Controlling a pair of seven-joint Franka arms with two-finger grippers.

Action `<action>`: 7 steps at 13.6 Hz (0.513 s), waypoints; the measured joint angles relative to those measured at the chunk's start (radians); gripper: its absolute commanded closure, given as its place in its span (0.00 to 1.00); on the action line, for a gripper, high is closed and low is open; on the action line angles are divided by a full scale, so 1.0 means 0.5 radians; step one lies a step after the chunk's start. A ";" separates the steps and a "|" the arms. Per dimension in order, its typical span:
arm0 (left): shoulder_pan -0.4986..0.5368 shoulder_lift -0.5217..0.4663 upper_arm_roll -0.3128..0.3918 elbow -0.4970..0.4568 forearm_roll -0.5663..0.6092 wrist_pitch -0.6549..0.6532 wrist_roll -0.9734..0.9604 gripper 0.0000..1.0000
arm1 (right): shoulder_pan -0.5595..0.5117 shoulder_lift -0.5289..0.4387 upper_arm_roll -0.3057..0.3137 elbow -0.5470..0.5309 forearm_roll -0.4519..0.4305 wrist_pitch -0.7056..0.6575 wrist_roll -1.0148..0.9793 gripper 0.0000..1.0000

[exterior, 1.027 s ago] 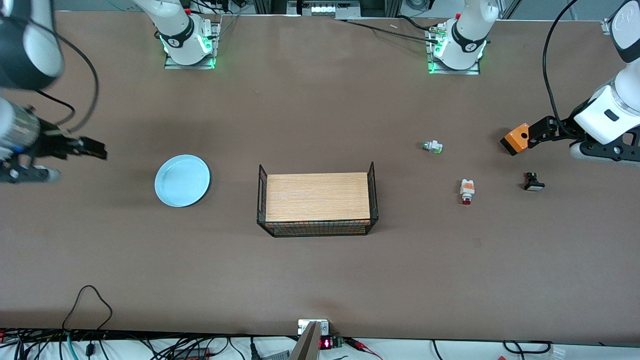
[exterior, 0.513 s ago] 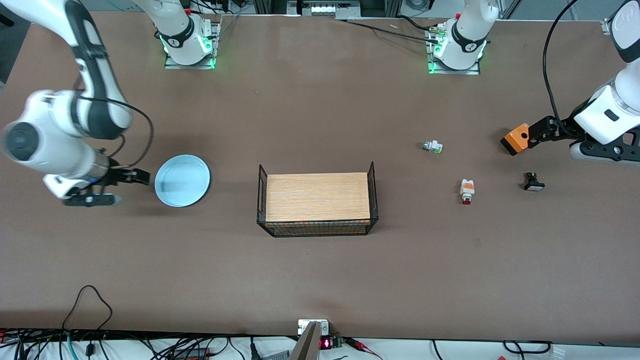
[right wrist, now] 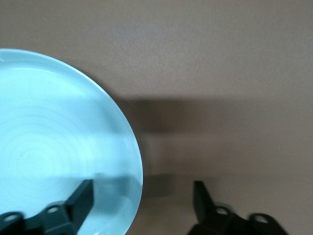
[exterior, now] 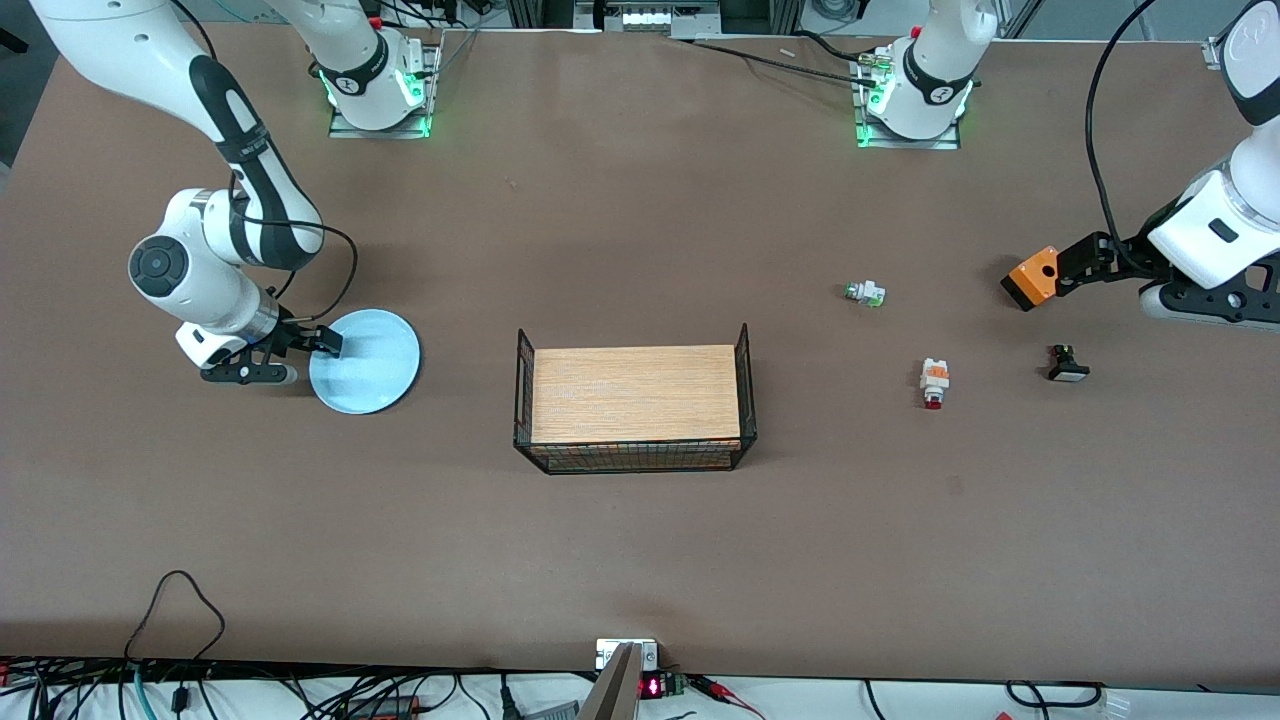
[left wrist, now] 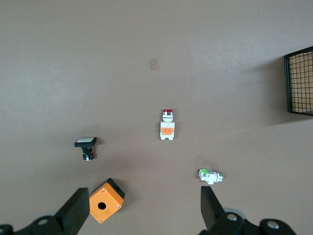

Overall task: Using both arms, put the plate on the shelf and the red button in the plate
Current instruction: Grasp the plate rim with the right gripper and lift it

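The pale blue plate (exterior: 372, 362) lies flat on the table toward the right arm's end. My right gripper (exterior: 305, 357) is open and low at the plate's rim. In the right wrist view (right wrist: 142, 197) one finger is over the plate (right wrist: 58, 142) and the other over bare table, so the rim lies between them. The red button (exterior: 934, 381) lies on its side toward the left arm's end; it also shows in the left wrist view (left wrist: 167, 126). My left gripper (exterior: 1085, 262) waits open and empty (left wrist: 144, 211) over an orange box (left wrist: 104, 201).
A black wire basket (exterior: 745, 400) holding a wooden board stands mid-table. Near the red button lie a green-tipped white part (exterior: 865, 293), a black part with a white cap (exterior: 1067, 365) and the orange box (exterior: 1033, 277).
My right arm has swung in from the table's end and come down to the plate's rim. The left arm and the small parts have not moved.
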 measured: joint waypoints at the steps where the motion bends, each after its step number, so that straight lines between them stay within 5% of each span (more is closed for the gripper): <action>1: 0.000 0.000 0.000 0.000 0.000 0.000 0.000 0.00 | 0.000 0.008 0.000 0.000 0.000 -0.019 0.000 1.00; 7: 0.000 0.000 0.000 0.000 0.000 -0.001 0.000 0.00 | 0.003 -0.020 0.028 0.040 0.000 -0.213 0.000 1.00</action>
